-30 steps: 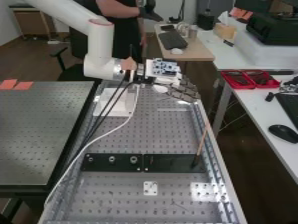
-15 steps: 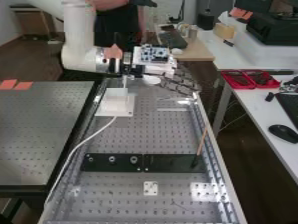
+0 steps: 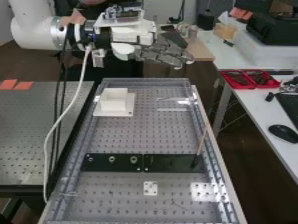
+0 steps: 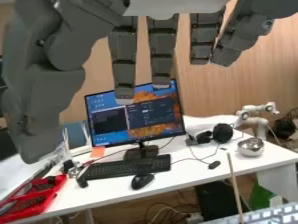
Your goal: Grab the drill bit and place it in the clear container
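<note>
Hand [image 3: 161, 52] is up past the far end of the perforated surface [image 3: 166, 135], above its level, palm side hard to read, fingers straight and pointing right. It's wide: in the wrist view the thumb [image 4: 40, 85] sits well apart from the fingers [image 4: 163, 47], tops of both cut off by the frame. Arm [image 3: 33, 30] comes in from the left, partly cropped. Drill bit: can't pin it down. Dark strip [image 3: 169, 161] lies across the nearer half of the surface, with three small round parts [image 3: 112, 159] on its left half, too small to tell if one is the bit. Thin stick [image 3: 201, 141] stands tilted at the strip's right end, top leaning right; its foot is lost in a dark blob. Clear container: also unsure. There's a glassy, glare-hit patch [image 3: 173, 104] at the far right of the surface, edges hard to trace, maybe that. White block [image 3: 114, 102] on a flat base sits far left, across from the patch. Small pale plate [image 3: 151, 188] lies nearer than the strip; glare washes out the area to its right. White cable [image 3: 58, 125] runs down the left side. Desk off to the right has red trays [image 3: 239, 80] and a mouse [image 3: 284, 133]; contents of the trays are a dark jumble.
</note>
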Action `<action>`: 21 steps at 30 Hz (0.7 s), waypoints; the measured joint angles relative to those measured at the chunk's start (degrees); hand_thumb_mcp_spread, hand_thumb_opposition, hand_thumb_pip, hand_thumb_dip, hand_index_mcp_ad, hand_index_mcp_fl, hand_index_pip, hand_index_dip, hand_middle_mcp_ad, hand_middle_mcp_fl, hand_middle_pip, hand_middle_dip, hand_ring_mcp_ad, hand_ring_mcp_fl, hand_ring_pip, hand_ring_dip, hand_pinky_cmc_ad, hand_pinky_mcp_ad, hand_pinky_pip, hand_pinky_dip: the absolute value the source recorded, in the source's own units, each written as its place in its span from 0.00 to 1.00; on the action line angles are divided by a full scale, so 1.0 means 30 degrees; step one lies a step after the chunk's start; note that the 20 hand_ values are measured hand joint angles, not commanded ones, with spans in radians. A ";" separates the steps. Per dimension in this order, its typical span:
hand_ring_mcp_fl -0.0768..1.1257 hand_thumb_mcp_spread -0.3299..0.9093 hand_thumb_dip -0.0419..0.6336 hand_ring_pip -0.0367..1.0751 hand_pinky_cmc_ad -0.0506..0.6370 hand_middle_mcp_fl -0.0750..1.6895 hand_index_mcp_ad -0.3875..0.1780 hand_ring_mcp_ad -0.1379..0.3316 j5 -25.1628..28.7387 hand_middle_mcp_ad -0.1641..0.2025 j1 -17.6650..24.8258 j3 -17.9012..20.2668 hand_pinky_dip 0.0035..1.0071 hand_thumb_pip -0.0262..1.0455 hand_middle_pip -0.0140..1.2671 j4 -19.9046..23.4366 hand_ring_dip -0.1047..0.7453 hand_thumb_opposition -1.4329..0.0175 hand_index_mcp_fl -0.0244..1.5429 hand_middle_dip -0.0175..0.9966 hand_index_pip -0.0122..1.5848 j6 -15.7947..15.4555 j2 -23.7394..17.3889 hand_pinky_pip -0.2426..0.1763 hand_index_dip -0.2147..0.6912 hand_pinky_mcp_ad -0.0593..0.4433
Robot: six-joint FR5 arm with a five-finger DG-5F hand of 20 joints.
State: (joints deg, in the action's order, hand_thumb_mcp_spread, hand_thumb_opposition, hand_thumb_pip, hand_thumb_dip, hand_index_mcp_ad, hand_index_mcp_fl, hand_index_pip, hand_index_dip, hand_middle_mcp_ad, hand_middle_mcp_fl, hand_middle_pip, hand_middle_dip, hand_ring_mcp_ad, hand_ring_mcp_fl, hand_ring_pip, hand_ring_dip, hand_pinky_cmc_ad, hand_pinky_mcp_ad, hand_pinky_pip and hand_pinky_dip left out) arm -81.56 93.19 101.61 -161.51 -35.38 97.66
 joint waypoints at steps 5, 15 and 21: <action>0.09 0.57 0.23 0.13 0.55 0.20 0.49 0.73 -0.0313 0.65 -0.0068 -0.0172 0.22 0.21 0.11 -0.0866 0.13 0.50 0.32 0.22 0.05 -0.1171 -0.0625 0.36 0.59 0.58; 0.09 0.53 0.17 0.13 0.72 0.13 0.55 0.73 -0.0462 0.66 0.0014 -0.1065 0.26 0.20 0.11 -0.2636 0.12 0.50 0.23 0.18 0.05 -0.2087 -0.1367 0.37 0.55 0.73; 0.09 0.53 0.17 0.13 0.75 0.13 0.57 0.73 -0.0454 0.65 0.0032 -0.1187 0.26 0.20 0.12 -0.2768 0.10 0.50 0.23 0.15 0.05 -0.2142 -0.1406 0.37 0.55 0.73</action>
State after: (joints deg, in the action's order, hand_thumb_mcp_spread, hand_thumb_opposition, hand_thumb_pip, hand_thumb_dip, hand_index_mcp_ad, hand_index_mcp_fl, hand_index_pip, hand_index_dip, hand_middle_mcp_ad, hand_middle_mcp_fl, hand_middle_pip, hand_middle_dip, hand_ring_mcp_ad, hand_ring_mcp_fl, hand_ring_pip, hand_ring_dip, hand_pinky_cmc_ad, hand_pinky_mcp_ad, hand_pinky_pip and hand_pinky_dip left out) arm -82.92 93.29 98.05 -169.81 -41.80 93.45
